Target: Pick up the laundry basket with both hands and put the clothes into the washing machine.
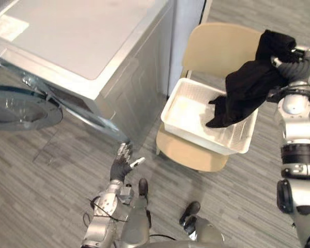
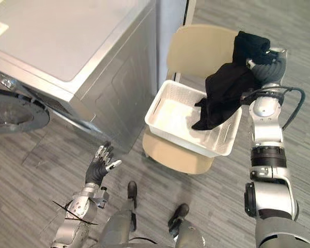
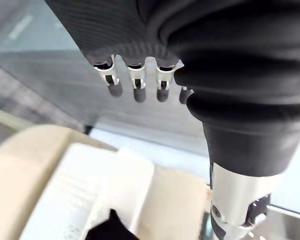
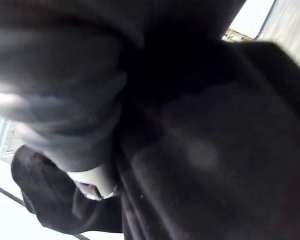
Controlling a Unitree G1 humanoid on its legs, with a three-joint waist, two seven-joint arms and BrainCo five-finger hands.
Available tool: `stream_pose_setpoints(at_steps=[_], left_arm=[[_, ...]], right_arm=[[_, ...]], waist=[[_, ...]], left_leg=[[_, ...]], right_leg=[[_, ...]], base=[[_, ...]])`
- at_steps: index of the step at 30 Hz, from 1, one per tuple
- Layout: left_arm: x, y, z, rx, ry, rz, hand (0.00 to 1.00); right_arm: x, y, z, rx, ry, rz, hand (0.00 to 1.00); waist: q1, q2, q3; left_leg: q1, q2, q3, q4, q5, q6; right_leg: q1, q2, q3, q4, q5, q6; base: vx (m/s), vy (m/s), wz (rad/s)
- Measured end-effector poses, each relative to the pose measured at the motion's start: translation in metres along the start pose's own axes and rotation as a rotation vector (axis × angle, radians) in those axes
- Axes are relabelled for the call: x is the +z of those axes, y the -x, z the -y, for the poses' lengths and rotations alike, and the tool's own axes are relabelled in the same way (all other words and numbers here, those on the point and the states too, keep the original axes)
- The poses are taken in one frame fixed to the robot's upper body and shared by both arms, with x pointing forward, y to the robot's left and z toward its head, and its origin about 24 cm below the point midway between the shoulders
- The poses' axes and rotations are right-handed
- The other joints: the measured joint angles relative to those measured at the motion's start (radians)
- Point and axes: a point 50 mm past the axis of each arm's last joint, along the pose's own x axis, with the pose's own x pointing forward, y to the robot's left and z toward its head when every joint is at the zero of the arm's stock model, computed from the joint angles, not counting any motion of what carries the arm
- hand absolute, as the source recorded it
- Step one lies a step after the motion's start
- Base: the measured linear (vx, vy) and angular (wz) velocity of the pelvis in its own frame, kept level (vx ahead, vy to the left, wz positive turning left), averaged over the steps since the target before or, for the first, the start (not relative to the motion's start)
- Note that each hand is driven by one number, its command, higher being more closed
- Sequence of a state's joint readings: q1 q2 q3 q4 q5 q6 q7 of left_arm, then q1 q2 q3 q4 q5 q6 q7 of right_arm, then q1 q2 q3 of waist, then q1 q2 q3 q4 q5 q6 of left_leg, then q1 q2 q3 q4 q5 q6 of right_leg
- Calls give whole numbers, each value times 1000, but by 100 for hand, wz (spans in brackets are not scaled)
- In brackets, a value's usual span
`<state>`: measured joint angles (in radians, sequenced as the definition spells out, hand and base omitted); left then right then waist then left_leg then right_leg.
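A white laundry basket [image 1: 182, 111] stands on the seat of a beige chair [image 1: 217, 49], just right of the washing machine [image 1: 93, 41]. Its round door [image 1: 20, 106] hangs open at the left. My right hand [image 1: 298, 52] is raised above the basket's far right corner, curled into a black garment [image 1: 250, 85] that is bunched over it. The garment [image 4: 215, 160] hangs down from the hand, and its lower end still rests inside the basket. My left hand [image 1: 122, 165] is low over the floor in front of the machine, open and holding nothing, with its fingers [image 3: 137, 85] straight.
The machine's grey side panel [image 1: 129, 88] stands close to the chair's left edge. Grey wood-pattern floor [image 1: 51, 191] spreads in front of the machine and the chair.
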<state>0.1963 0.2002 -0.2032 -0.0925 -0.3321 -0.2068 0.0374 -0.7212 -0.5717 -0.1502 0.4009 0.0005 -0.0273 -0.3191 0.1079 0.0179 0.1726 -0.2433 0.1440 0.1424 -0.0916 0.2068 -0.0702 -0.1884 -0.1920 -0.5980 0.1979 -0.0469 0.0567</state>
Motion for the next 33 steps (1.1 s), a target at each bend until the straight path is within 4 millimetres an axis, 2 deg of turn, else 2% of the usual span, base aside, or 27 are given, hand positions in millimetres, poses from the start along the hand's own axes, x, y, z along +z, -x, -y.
stream_pose_setpoints(at_steps=[2,3,5,9,12,13,15,19,22,24,30,33], left_arm=[[13,-2,5,-35,3,56,0],[25,-4,12,-64,11,113,0],[38,-8,22,-112,19,180,0],[53,-22,42,-198,-12,261,0],[64,-38,56,-248,-124,327,0],[68,-48,60,-258,-188,349,0],[67,-65,64,-259,-276,348,0],[54,-93,72,-295,-487,273,0],[53,-113,80,-303,-585,250,0],[56,-124,83,-291,-634,249,0],[68,-149,92,-239,-815,292,0],[69,-160,97,-233,-932,294,0]], right_arm=[[5,3,-5,28,-14,24,100],[9,5,-7,52,-17,48,100],[14,5,-8,61,-24,71,100],[23,7,-14,113,-40,116,100],[29,8,-23,166,-51,140,100],[37,8,-25,166,-71,165,100],[51,3,-31,173,-107,204,100],[98,-9,-44,215,-185,329,100],[128,-15,-48,225,-246,404,100],[141,-17,-49,227,-277,438,100],[155,-16,-53,238,-367,458,100],[156,-10,-67,297,-475,438,100]], waist=[[-16,5,-14],[-20,7,-27],[-24,10,-49],[-36,10,-86],[-40,14,-113],[-42,18,-116],[-48,24,-120],[-87,23,-121],[-92,21,-121],[-94,20,-121],[-99,13,-120],[-117,8,-119]], left_leg=[[19,-4,0,0,0,0],[38,-6,1,-1,0,0],[53,-7,2,-1,-1,0],[80,-6,17,-2,-1,0],[94,-2,46,-3,-1,0],[94,-1,55,-3,-1,0],[93,8,57,-6,-14,-3],[83,13,61,-11,-20,-8],[75,15,75,-11,-22,-12],[67,17,81,-11,-22,-12],[52,16,100,-11,-18,-7],[48,15,99,-11,-15,-9]], right_leg=[[25,3,0,-14,1,2],[45,5,6,-28,5,8],[64,11,13,-48,11,14],[89,19,32,-76,28,14],[98,34,69,-128,62,12],[98,42,82,-152,78,13],[99,57,101,-192,108,12],[105,78,120,-265,163,7],[99,86,138,-297,188,0],[86,88,147,-297,197,-6],[58,87,166,-296,208,-11],[55,87,165,-296,214,-14]], base=[[37,6,1],[38,4,-5],[22,4,-5],[5,3,-16],[-40,15,-35],[-87,25,-35],[-82,16,-35],[-75,11,-16],[-43,0,-16],[-26,-4,-17],[24,-4,-10],[70,-2,0]])
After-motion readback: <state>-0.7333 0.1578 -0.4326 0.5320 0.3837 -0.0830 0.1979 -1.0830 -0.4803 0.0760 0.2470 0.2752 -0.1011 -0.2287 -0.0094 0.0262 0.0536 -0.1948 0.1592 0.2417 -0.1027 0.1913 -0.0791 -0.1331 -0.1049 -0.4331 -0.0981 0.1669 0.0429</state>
